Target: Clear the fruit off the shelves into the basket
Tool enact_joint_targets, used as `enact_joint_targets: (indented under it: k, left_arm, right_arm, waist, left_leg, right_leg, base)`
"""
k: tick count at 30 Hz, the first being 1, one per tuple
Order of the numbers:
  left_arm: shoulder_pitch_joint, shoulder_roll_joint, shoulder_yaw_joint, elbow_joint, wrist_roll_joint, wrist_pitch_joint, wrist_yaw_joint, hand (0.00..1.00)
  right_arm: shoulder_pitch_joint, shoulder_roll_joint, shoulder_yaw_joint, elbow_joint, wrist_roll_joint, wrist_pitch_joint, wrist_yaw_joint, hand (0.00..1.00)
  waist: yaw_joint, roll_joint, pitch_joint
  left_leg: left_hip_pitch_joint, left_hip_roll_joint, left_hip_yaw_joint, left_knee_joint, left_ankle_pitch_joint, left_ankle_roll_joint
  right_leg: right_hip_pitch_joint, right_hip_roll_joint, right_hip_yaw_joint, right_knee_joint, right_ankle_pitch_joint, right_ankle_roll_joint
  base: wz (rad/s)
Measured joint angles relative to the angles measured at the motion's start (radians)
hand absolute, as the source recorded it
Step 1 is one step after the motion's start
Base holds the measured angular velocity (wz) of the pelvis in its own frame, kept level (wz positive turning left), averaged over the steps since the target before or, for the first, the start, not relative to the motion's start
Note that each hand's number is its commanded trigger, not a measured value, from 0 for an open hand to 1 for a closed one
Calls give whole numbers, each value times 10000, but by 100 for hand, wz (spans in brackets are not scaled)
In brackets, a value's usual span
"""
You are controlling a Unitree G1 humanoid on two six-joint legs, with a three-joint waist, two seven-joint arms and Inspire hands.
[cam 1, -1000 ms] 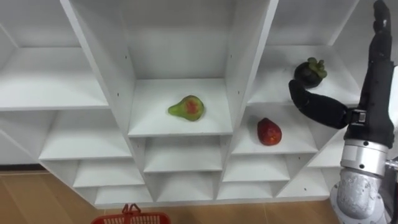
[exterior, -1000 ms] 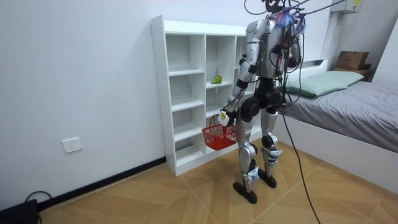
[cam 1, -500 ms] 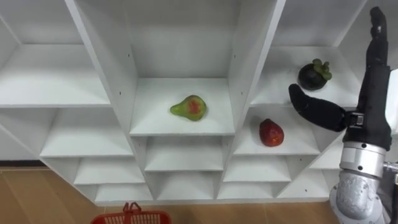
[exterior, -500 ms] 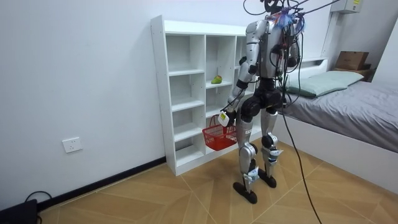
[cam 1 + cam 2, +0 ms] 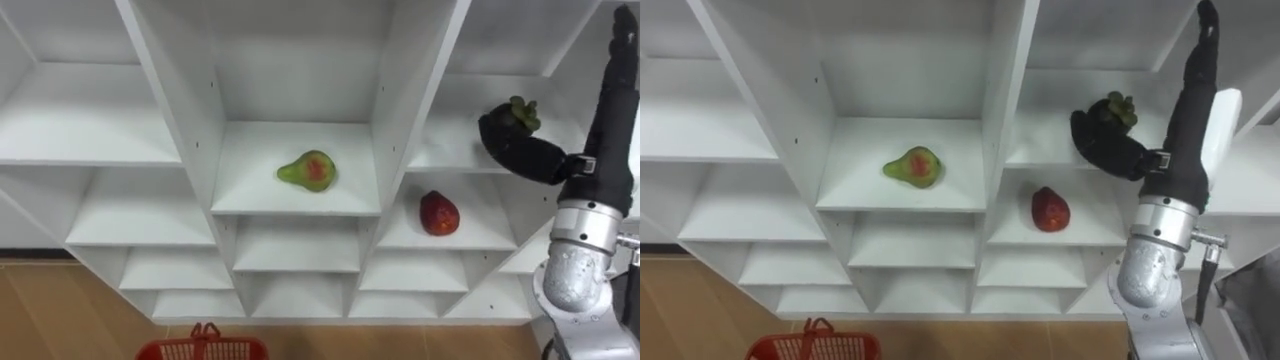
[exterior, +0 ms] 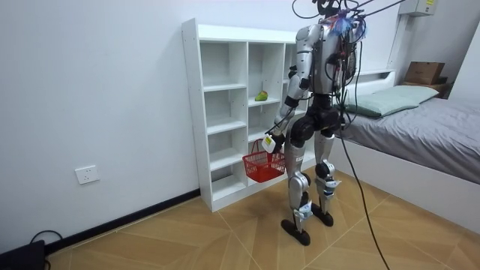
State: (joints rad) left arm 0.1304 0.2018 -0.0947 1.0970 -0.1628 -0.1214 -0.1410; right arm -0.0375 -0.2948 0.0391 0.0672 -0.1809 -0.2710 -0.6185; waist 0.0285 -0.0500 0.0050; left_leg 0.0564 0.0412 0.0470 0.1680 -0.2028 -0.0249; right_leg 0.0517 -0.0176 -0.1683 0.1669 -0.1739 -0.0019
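Three fruits sit on the smooth white closet (image 5: 400, 90) shelves. At centre is one pear-shaped green fruit (image 5: 307, 170) with a red blush, at lower right one glossy red fruit (image 5: 438, 213), and at upper right one round dark mangosteen (image 5: 508, 113). Your right hand (image 5: 600, 135) holds its dark fingers straight up, thumb stretched against the mangosteen. One red plastic basket (image 5: 205, 348) hangs by your left hand (image 6: 268, 142); you cannot tell its grip.

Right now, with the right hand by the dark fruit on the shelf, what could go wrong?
The open right hand has only its thumb before the dark round mangosteen; a nudge could roll it deeper into the white shelf unit. The red plastic basket hangs low from the left hand, left of that compartment: a dropped fruit would likely miss it.
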Motion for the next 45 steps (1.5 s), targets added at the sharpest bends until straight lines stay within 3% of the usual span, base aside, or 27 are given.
enact_joint_targets:
  k: [10, 18, 30, 39, 45]
  left_arm:
    - [61, 2, 5, -212, 7, 22, -75, 100]
    - [227, 2, 35, -590, 120, 164, -276, 100]
    - [232, 11, 75, -777, 281, 328, -283, 100]
    - [158, 18, 395, -775, 388, 722, -688, 100]
    - [178, 22, 620, -774, 451, 783, -853, 100]
  right_arm:
    - [-65, -339, -238, 58, 210, 2, 343, 0]
    - [-729, -975, -313, 895, 687, 245, 988, 0]
    - [-836, -1004, -306, 1714, 666, 909, 2481, 0]
    - [-1165, -1003, -312, 2357, 666, 1347, 3172, 0]
    - [-1541, -1003, -367, 2701, 737, 1504, 3500, 0]
  waist:
    - [33, 27, -15]
    - [59, -49, -50]
    - [101, -238, 18]
    - [90, -238, 17]
    - [87, -249, 11]
  left_leg:
    - [-115, -1, -67, 22, 1, -2]
    - [-90, -9, -84, 21, 25, 0]
    - [-76, -11, -109, 18, 29, -1]
    - [-99, -11, -105, 19, 29, -1]
    - [-67, -10, -106, 30, 31, -1]
  right_leg:
    - [-23, -4, -71, 2, 1, -1]
    - [-10, -17, -107, 12, 0, -1]
    - [-12, -16, -104, 16, 2, -4]
    - [-10, -13, -94, 20, 3, -5]
    - [-6, -13, -95, 32, 8, -13]
  base:
    - [2]
    - [0]
    - [0]
    - [0]
    - [0]
